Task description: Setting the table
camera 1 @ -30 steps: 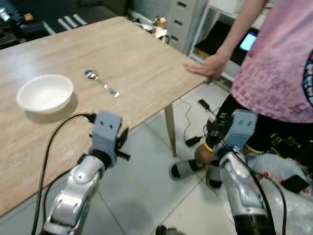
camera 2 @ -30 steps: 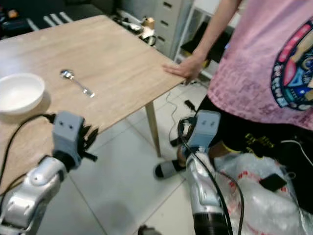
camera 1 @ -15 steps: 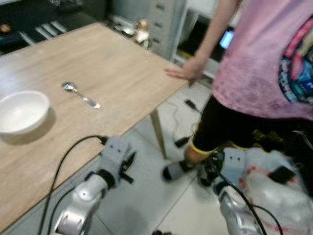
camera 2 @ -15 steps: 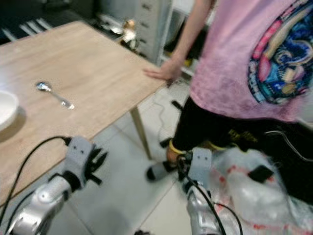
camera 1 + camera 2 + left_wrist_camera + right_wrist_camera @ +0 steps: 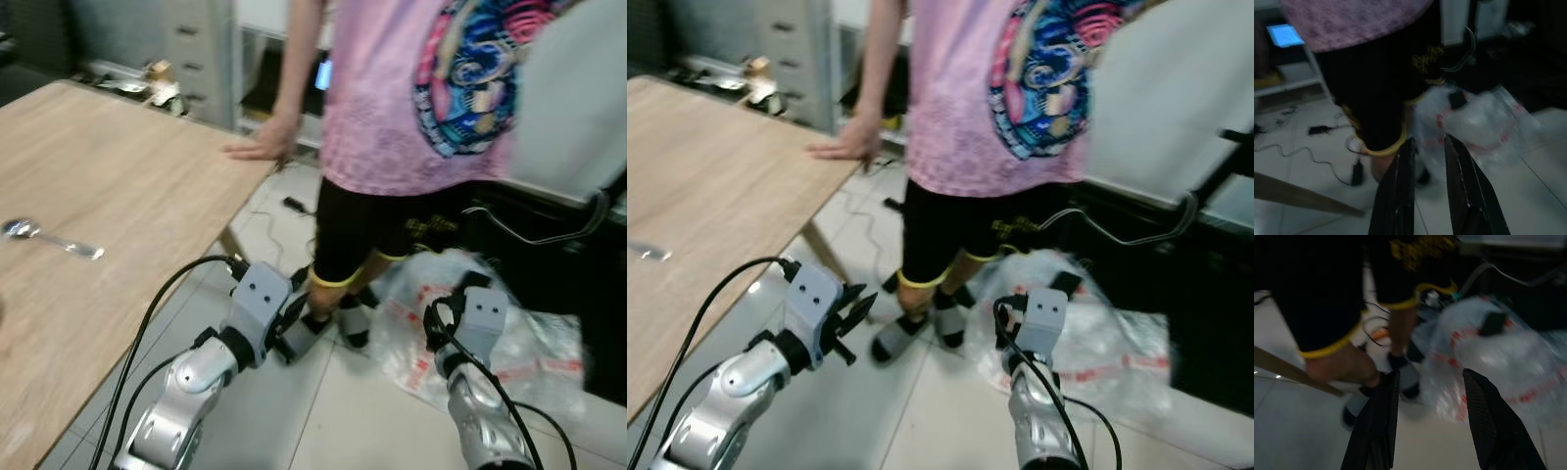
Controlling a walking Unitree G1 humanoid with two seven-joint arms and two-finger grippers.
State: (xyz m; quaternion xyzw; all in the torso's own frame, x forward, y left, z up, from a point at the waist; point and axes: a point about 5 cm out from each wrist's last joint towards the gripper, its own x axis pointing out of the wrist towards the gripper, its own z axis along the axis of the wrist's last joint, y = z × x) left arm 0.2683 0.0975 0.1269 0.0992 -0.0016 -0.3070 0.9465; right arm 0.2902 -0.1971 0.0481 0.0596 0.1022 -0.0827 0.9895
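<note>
Head views are blurred. The wooden surface [image 5: 108, 206] is on my left, and the spoon [image 5: 51, 239] lies on it at the far left edge of the left eye view, well apart from both grippers. I can't make out a bowl.

My left gripper [image 5: 854, 315] hangs over the tiled floor [image 5: 333, 411] just right of the surface's near edge, holding nothing. In the left wrist view its fingers [image 5: 1400, 196] stand a narrow gap apart, pointing at the person's legs.

My right gripper [image 5: 1427, 421] is low on the right, over the floor near a clear plastic bag [image 5: 509, 333] with red print. In the right wrist view its fingers [image 5: 1378, 426] are spread wide, empty. From the head I mostly see its grey wrist housing [image 5: 480, 318].

A person in a pink printed shirt [image 5: 402, 98] and black shorts [image 5: 372, 225] stands just past the surface's far right corner, between the two grippers in the scene. One hand [image 5: 257, 147] rests flat on the surface's far right edge. Socked feet [image 5: 338, 328] are on the floor, close to my left gripper.

A grey drawer cabinet [image 5: 186, 49] stands far behind the surface. A lit screen [image 5: 1284, 34] sits on a shelf behind the person. Cables [image 5: 1298, 147] trail on the floor under the surface.
</note>
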